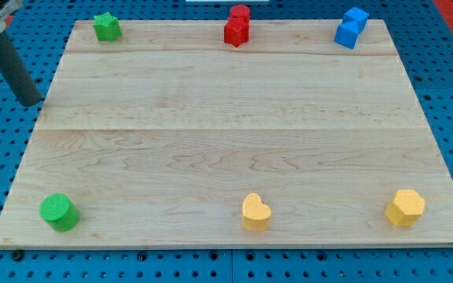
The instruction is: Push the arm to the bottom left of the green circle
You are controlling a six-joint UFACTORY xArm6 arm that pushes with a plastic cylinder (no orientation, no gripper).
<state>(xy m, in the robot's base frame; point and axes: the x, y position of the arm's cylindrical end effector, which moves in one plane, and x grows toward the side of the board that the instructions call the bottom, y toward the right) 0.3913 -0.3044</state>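
Observation:
The green circle is a short green cylinder near the bottom left corner of the wooden board. My rod comes in from the view's top left, and my tip sits just off the board's left edge, over the blue pegboard. The tip is well above the green circle in the view, slightly to its left, and touches no block.
A green star block sits at the top left, a red block at top centre, a blue block at top right. A yellow heart is at bottom centre and a yellow hexagon at bottom right.

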